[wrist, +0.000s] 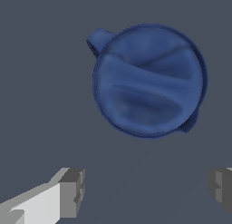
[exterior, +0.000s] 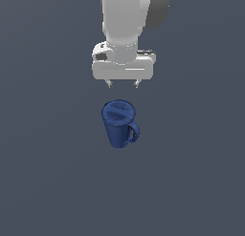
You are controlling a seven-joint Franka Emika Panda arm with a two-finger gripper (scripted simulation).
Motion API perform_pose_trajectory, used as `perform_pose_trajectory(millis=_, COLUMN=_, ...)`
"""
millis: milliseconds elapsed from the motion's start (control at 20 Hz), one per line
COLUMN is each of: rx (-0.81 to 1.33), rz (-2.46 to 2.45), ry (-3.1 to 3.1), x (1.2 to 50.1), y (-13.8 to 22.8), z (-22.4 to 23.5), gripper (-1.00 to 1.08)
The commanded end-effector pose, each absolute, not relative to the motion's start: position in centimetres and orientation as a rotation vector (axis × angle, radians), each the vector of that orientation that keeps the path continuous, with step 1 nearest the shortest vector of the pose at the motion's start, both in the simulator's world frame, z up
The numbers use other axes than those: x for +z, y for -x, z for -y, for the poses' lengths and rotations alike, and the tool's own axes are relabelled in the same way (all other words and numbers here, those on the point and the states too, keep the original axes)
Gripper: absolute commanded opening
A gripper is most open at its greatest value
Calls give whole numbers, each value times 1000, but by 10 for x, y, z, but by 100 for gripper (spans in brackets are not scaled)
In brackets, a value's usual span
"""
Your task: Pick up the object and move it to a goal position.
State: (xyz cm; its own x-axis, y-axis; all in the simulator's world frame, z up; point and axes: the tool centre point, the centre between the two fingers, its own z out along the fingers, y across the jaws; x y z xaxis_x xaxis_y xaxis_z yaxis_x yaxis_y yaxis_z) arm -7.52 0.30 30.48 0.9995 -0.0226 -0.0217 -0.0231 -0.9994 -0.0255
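Note:
The dark blue mug (exterior: pixel 119 123) stands upright on the grey surface in the middle of the exterior view, tapering to its base, with its loop handle (exterior: pixel 133 133) toward the exterior view's right. My gripper (exterior: pixel 123 83) hangs above and behind it, open and empty, with the fingertips (exterior: pixel 109 83) well apart and clear of the mug's rim. In the wrist view I look down into the mug (wrist: pixel 149 80), its handle (wrist: pixel 97 41) at one side. My gripper (wrist: pixel 147 189) has two grey fingers (wrist: pixel 72 191) spread wide, beside the mug and not around it.
A plain grey floor (exterior: pixel 48 182) surrounds the mug. No other objects show. My white arm (exterior: pixel 124 25) rises out of the top of the exterior view.

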Motion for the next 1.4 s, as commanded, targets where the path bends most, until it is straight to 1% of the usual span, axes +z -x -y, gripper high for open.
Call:
perform_pose_trajectory(millis=0, rx=33, rz=-36, ry=3116, x=305, y=75, z=-3, gripper=100)
perform_pose_trajectory(millis=450, rx=33, rz=-36, ry=3116, x=305, y=75, z=-3, gripper=100)
perform_pose_trajectory(millis=500, rx=33, rz=-36, ry=3116, x=305, y=75, z=-3, gripper=28)
perform_pose_trajectory(millis=850, rx=13, rz=-24, ry=3127, x=309, y=72, z=6, gripper=28)
perform_pose_trajectory(millis=1350, rx=38, rz=30, ry=3135, x=308, y=61, z=2, gripper=28)
